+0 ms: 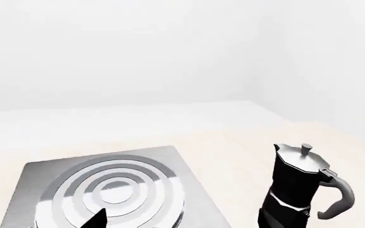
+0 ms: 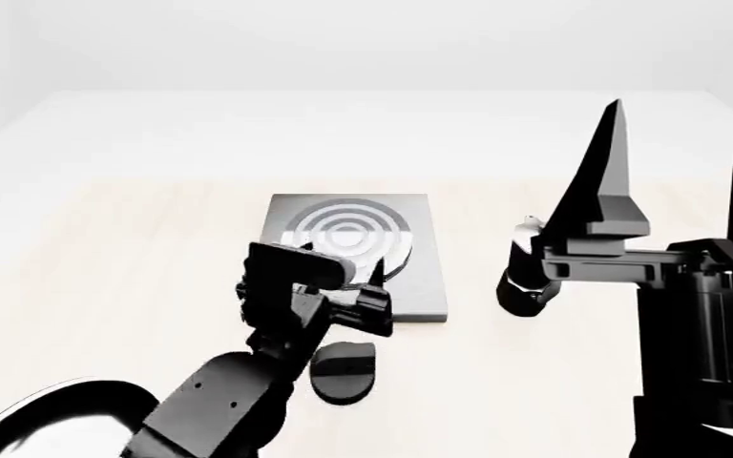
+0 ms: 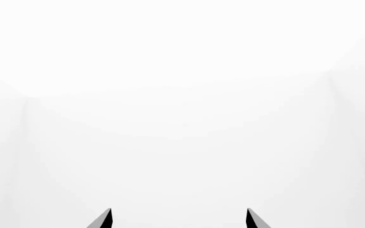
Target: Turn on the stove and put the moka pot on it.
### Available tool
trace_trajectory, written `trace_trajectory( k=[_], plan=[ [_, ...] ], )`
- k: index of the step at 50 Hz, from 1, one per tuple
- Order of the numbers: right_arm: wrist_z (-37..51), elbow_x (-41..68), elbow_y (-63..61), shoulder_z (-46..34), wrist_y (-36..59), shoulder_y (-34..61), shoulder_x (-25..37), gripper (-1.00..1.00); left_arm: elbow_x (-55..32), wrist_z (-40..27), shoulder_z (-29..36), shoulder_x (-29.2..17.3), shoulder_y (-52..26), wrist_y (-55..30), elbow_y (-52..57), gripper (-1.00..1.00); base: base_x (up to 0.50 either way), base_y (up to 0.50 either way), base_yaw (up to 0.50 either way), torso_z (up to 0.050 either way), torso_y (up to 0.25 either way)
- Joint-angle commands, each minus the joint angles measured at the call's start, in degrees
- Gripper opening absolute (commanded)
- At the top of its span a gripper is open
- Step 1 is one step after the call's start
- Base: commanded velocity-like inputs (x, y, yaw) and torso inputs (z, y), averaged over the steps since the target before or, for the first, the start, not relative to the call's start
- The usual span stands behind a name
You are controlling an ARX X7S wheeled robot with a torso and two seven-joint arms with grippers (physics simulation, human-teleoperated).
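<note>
Faceted black moka pot (image 1: 298, 190), silver lid, beside ringed stove (image 1: 112, 187)

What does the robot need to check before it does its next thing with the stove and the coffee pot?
1. Burner top free for the pot: ok. Nothing stands on the stove.
2. Moka pot upright and beside the slab, not on it: ok.
3. Knob reachable: ok. It lies on the table in front of the slab, near the left gripper.
4. Stove turned on: cannot tell. No glow or marking shows.
5. Right gripper ready to grasp: ok. Its jaws are wide apart and empty, pointing upward, away from the pot.
6. Left gripper open or shut: open. Both fingertips show in its wrist view, wide apart.
</note>
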Motion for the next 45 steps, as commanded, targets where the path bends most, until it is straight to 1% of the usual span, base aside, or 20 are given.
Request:
trace_trajectory(
  k=[1,3,5,9,13,16,17,23,25,26,27,29,30,31,34,35,36,38,41,45],
  plan=[
    [0.3,0.0,0.2,-0.3,0.5,0.7,0.2,1.0,9.1,-5.4,-3.4,-6.9,3.1,12.4,16.7,1.0,0.0,0.0,0.0,0.0,0.0],
    [0.3,0.0,0.5,-0.3,0.7,1.1,0.3,1.0,11.0,-6.8,-4.5,-8.8,3.8,12.9,21.0,1.0,0.0,0.0,0.0,0.0,0.0],
    [0.2,-0.1,0.9,-0.4,0.7,1.3,0.3,1.0,10.8,-7.0,-5.4,-9.9,4.4,12.8,23.7,1.0,0.0,0.0,0.0,0.0,0.0],
    [-0.5,-0.5,4.0,-0.8,0.3,2.2,0.1,1.0,14.8,-9.7,-6.6,-12.9,5.8,11.2,30.6,1.0,0.0,0.0,0.0,0.0,0.0],
    [-1.7,-0.9,7.9,-1.4,-0.4,3.1,-0.3,1.0,16.1,-10.9,-7.7,-14.8,7.0,8.6,36.3,1.0,0.0,0.0,0.0,0.0,0.0],
    [-1.7,-1.0,9.6,-1.8,1.1,4.8,-0.2,1.0,17.4,-11.9,-8.0,-15.8,7.2,6.9,39.5,1.0,0.0,0.0,0.0,0.0,0.0],
    [-2.4,-2.1,11.2,-2.3,-0.7,4.0,-0.5,1.0,16.2,-11.7,-8.8,-15.9,7.5,6.2,40.6,1.0,0.0,0.0,0.0,0.0,0.0],
    [-3.7,-4.4,17.2,-4.0,-1.0,5.9,-0.8,1.0,14.3,-12.9,-12.7,-17.2,8.7,3.5,46.6,1.0,0.0,0.0,0.0,0.0,0.0],
    [-4.3,-5.1,19.0,-4.4,-2.3,5.9,-1.0,1.0,14.2,-13.1,-13.2,-17.5,8.8,2.9,47.7,1.0,0.0,0.0,0.0,0.0,0.0],
    [-4.3,-4.7,19.2,-4.5,-0.9,7.1,-0.9,1.0,13.9,-13.3,-13.6,-17.8,8.9,2.2,48.6,1.0,0.0,0.0,0.0,0.0,0.0],
    [-4.9,-5.0,21.6,-4.7,-2.2,7.1,-1.3,1.0,13.6,-13.6,-14.2,-18.1,9.0,1.3,50.0,1.0,0.0,0.0,0.0,0.0,0.0],
    [-5.0,-5.1,23.3,-4.9,-1.7,7.8,-1.5,1.0,12.6,-14.1,-15.0,-18.7,9.0,0.6,51.3,1.0,0.0,0.0,0.0,0.0,0.0],
    [-5.6,-5.6,24.8,-5.1,-3.5,7.1,-1.9,1.0,12.0,-15.0,-14.9,-19.6,9.2,0.9,51.4,1.0,0.0,0.0,0.0,0.0,0.0],
    [-5.7,-5.8,26.2,-5.4,-2.8,8.1,-1.9,1.0,10.3,-17.8,-14.3,-22.3,9.4,2.3,51.4,1.0,0.0,0.0,0.0,0.0,0.0],
    [-6.4,-6.5,30.2,-5.8,-4.6,8.0,-2.6,1.0,4.2,-28.0,-10.2,-31.5,7.8,5.3,51.4,1.0,0.0,0.0,0.0,0.0,0.0],
    [-6.6,-5.9,31.0,-5.6,-4.0,8.6,-2.7,1.0,1.4,-32.2,-8.5,-35.4,6.3,6.7,51.4,1.0,0.0,0.0,0.0,0.0,0.0],
    [-7.1,-6.8,33.1,-5.9,-6.4,7.8,-3.1,1.0,-0.8,-36.1,-6.2,-39.1,4.9,8.2,51.4,1.0,0.0,0.0,0.0,0.0,0.0],
    [-7.0,-6.6,33.7,-6.0,-4.9,8.6,-3.0,1.0,-3.6,-42.3,-1.8,-44.9,2.2,11.4,51.4,1.0,0.0,0.0,0.0,0.0,0.0],
    [-7.5,-7.5,36.5,-6.6,-6.4,8.3,-3.4,1.0,-5.3,-48.5,4.4,-50.8,-1.4,15.1,51.4,1.0,0.0,0.0,0.0,0.0,0.0],
    [-8.2,-8.4,41.3,-7.2,-8.4,8.0,-4.2,1.0,-6.3,-54.2,11.9,-56.3,-6.3,19.1,51.4,1.0,0.0,0.0,0.0,0.0,0.0]
  ],
)
